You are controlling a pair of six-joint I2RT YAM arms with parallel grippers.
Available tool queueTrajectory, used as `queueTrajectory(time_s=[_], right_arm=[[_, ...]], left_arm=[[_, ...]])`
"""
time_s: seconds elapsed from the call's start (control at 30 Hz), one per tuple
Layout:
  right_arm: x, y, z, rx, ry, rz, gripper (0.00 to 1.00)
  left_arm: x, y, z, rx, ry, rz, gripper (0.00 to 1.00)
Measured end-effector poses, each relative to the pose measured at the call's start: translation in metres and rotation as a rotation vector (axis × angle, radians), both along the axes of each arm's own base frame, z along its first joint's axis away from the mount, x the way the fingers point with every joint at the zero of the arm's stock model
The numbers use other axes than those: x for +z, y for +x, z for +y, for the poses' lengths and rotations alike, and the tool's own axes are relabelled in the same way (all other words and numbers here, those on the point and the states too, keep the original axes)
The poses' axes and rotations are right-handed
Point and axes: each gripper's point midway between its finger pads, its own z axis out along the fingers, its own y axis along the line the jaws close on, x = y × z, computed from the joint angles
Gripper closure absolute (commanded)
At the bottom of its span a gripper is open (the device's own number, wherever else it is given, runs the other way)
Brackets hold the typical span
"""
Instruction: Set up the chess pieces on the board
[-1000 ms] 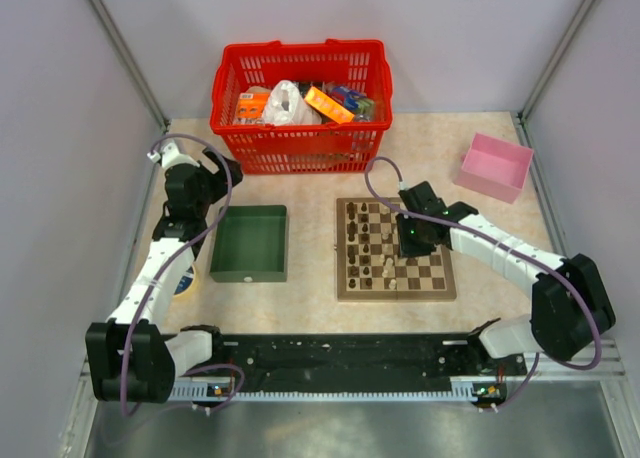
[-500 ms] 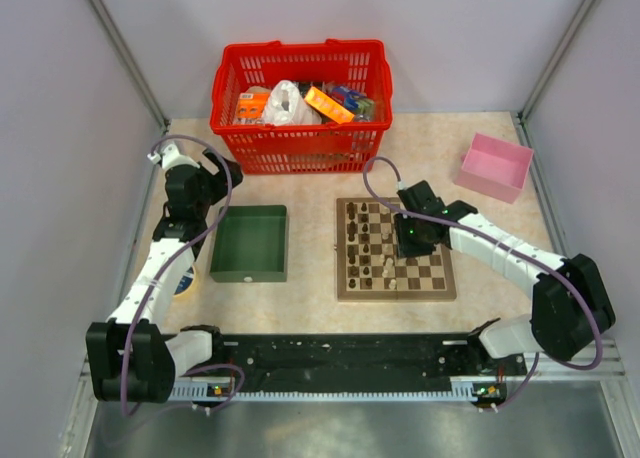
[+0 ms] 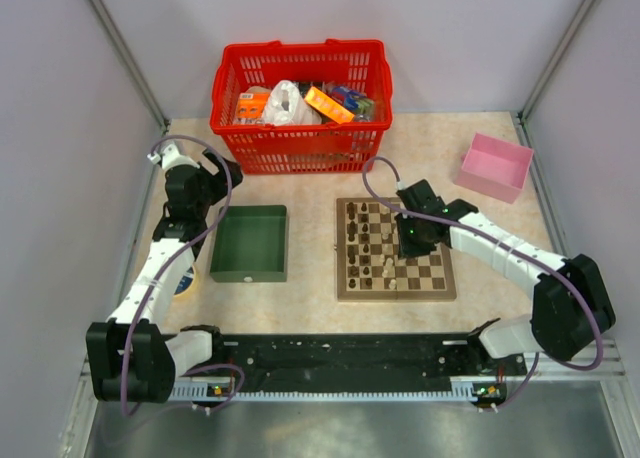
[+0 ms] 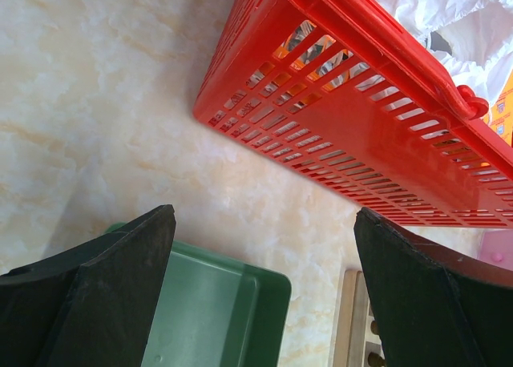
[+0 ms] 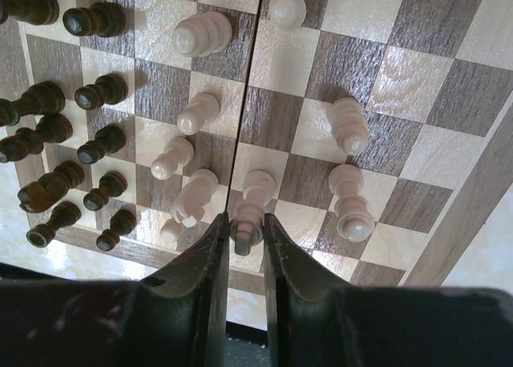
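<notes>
The board [image 3: 395, 250] lies right of centre, with dark pieces [image 3: 362, 233] on its left side and pale pieces [image 3: 390, 268] near the middle. My right gripper [image 3: 408, 244] is over the board. In the right wrist view it [image 5: 243, 227] is shut on the top of a pale piece [image 5: 252, 203] by the board's centre seam. I cannot tell if its base touches the square. Dark pieces [image 5: 48, 127] stand in two rows at left, and other pale pieces [image 5: 350, 127] stand around. My left gripper [image 3: 205, 174] is open and empty [image 4: 264, 219], above the table by the basket.
A red basket [image 3: 300, 93] full of packets stands at the back, and shows in the left wrist view [image 4: 361, 135]. A green tray [image 3: 250, 243] lies left of the board, and the left wrist view shows it too [image 4: 216, 311]. A pink box [image 3: 495, 166] is at back right. A tape roll [image 3: 185, 281] is at left.
</notes>
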Motion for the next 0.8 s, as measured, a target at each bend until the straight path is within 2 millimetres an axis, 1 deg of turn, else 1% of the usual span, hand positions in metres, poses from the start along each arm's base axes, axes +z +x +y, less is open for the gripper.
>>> queueTrajectory(time_s=[0.13, 0.2, 0.27, 0.4, 0.47, 0.5, 0.57, 0.63, 0.7, 0.8], right_arm=[[0.003, 0.0, 0.0, 0.001, 0.006, -0.005, 0.85], [0.013, 0.001, 0.0, -0.003, 0.01, -0.023, 0.85], [0.032, 0.006, 0.0, -0.011, 0.02, -0.066, 0.85], [0.088, 0.023, -0.001, -0.048, 0.063, -0.222, 0.85], [0.107, 0.029, -0.007, -0.074, 0.071, -0.283, 0.85], [0.112, 0.032, -0.011, -0.09, 0.067, -0.302, 0.85], [0.114, 0.038, -0.026, -0.133, 0.046, -0.32, 0.85], [0.108, 0.046, -0.044, -0.188, 0.026, -0.315, 0.86], [0.093, 0.05, -0.066, -0.249, 0.005, -0.292, 0.86], [0.07, 0.048, -0.087, -0.304, -0.018, -0.238, 0.86]], left_arm=[[0.0, 0.0, 0.0, 0.0, 0.0, 0.0, 0.01], [0.0, 0.0, 0.0, 0.001, 0.0, 0.0, 0.01], [0.0, 0.0, 0.0, 0.001, 0.0, 0.0, 0.01], [0.001, -0.001, 0.001, 0.002, 0.0, -0.004, 0.01], [0.003, -0.001, 0.001, 0.002, 0.0, -0.008, 0.01], [0.004, -0.001, 0.001, 0.002, 0.0, -0.01, 0.01], [0.004, -0.001, 0.001, 0.003, -0.001, -0.01, 0.01], [0.004, -0.001, 0.001, 0.003, -0.001, -0.01, 0.01], [0.004, -0.001, 0.001, 0.003, -0.001, -0.01, 0.01], [0.004, -0.001, 0.001, 0.003, -0.001, -0.01, 0.01]])
